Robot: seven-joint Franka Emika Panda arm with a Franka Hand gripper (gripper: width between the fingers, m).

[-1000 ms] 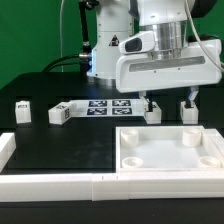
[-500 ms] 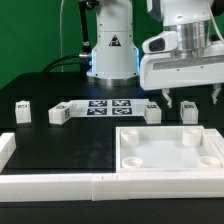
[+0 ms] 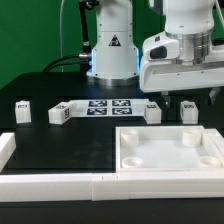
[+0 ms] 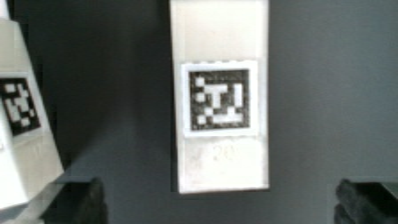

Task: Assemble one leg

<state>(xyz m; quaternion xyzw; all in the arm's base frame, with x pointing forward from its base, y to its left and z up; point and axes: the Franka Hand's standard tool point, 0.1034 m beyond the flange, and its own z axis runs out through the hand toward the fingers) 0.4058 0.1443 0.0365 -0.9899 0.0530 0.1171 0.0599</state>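
Leg (image 3: pixel 189 110) stands at the exterior view's right, just behind the white panel (image 3: pixel 170 148). Gripper (image 3: pixel 188 99) hovers over it, fingers spread apart, holding nothing. Second leg (image 3: pixel 152 111) is near, to the exterior view's left, next to the marker board (image 3: pixel 105 106).

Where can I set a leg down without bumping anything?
Best: the bare table bordered by the panel, the front rail and the row of legs. Crowded: around the marker board and under the open gripper.
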